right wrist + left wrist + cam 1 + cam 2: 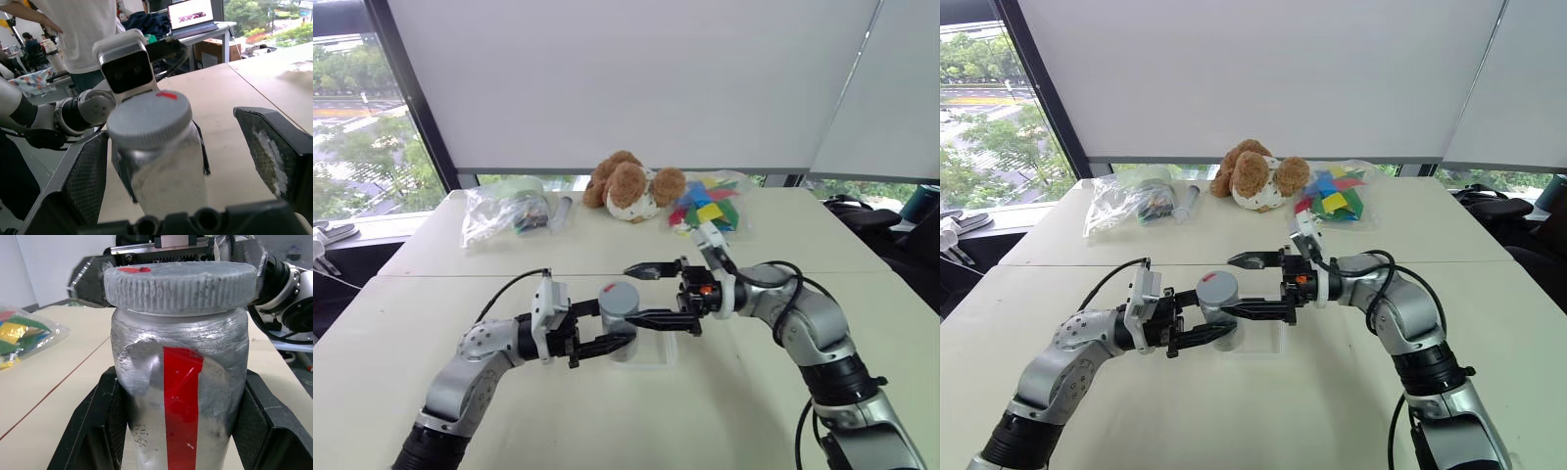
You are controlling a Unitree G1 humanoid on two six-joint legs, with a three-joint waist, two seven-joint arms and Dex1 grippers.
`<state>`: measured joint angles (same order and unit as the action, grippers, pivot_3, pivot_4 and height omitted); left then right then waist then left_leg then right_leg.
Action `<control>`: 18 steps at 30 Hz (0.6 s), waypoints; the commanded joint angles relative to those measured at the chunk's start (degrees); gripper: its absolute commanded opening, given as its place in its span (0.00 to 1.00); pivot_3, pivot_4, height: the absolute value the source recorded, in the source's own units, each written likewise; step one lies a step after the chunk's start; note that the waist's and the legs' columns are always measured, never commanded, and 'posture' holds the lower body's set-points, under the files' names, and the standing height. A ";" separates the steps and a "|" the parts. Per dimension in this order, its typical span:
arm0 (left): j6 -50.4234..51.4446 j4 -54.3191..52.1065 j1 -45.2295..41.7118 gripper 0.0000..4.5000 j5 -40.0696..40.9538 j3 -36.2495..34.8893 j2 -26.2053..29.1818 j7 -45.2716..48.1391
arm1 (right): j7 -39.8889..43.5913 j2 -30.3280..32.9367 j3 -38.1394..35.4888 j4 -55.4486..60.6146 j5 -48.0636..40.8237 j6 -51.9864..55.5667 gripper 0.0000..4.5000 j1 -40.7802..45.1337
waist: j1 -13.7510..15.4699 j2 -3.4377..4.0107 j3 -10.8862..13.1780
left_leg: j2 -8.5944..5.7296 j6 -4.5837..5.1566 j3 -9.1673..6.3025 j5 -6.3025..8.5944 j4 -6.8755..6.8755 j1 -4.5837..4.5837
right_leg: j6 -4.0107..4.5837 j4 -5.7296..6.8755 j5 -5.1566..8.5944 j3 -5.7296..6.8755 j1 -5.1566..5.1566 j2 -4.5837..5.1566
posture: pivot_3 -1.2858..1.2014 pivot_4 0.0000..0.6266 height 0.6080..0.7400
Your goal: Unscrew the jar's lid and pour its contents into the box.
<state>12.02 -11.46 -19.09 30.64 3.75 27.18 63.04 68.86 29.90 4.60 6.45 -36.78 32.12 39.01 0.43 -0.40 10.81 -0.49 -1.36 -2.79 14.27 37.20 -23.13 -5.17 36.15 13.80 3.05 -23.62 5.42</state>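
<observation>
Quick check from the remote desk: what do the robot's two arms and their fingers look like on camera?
Both arms are silver-grey metal with black joints and black cables looped along them. The left gripper carries a white camera block at its wrist; the right gripper has a white wrist collar and a small orange-red mark on its black housing. The fingers are black with mesh-textured pads.

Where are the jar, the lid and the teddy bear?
jar [181, 396], left wrist view, red stripe on its side.
lid [149, 117], right wrist view, flat top.
teddy bear [628, 186], left eye view, its head.
</observation>
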 commanded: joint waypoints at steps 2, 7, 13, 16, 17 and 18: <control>-0.30 -1.55 -0.40 0.49 0.32 -0.37 0.43 0.28 | 0.89 0.50 -2.51 3.27 -2.79 -0.04 0.99 0.96 | -0.06 0.00 0.00 | 0.00 0.00 0.00 0.00 0.00 0.00 | 0.00 0.00 0.00 0.00 0.00 0.00 | 0.52 0.24 1.00; 0.14 -1.55 -0.54 0.49 0.25 -0.17 0.30 0.15 | -2.56 -1.61 0.95 5.36 -0.35 0.44 0.99 2.48 | -0.16 0.00 0.00 | 0.01 0.00 -0.01 0.00 -0.01 0.00 | 0.00 0.01 0.00 0.00 -0.01 0.00 | 0.52 0.24 1.00; 0.76 -1.54 -0.63 0.49 0.14 0.20 0.20 0.07 | -6.61 -4.70 6.35 4.75 4.65 0.14 0.99 3.84 | -0.15 0.00 0.00 | 0.01 0.00 -0.01 0.00 0.00 0.00 | 0.00 0.01 0.00 0.00 -0.01 0.00 | 0.52 0.24 1.00; 1.07 -1.62 -0.58 0.49 0.13 0.19 0.21 0.14 | -8.01 -5.89 6.60 3.90 5.59 0.16 0.99 4.54 | -0.12 0.00 0.00 | 0.01 0.00 -0.01 0.00 -0.01 0.00 | 0.00 0.01 0.00 0.00 -0.01 0.00 | 0.52 0.24 1.00; 1.19 -1.64 -0.53 0.49 0.12 0.23 0.28 0.23 | -8.17 -6.09 6.60 3.72 5.76 0.14 0.99 4.76 | -0.06 0.00 0.00 | 0.00 0.00 -0.01 0.00 0.00 0.00 | 0.00 0.01 0.00 0.00 -0.01 0.00 | 0.52 0.24 1.00; 1.26 -1.78 -0.38 0.49 0.09 0.28 0.34 0.27 | -8.40 -6.27 6.36 3.61 5.72 0.25 0.99 5.06 | 0.00 0.00 0.00 | 0.00 0.00 -0.01 0.00 0.00 0.00 | 0.00 0.01 0.00 0.00 0.00 0.00 | 0.52 0.24 1.00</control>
<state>13.40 -11.49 -19.09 30.57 3.82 27.16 63.29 60.94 23.95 11.99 9.42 -30.96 32.86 42.30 0.42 -0.40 10.81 -0.49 -1.36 -2.80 14.27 37.21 -23.13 -5.17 36.16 13.80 3.05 -23.63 5.42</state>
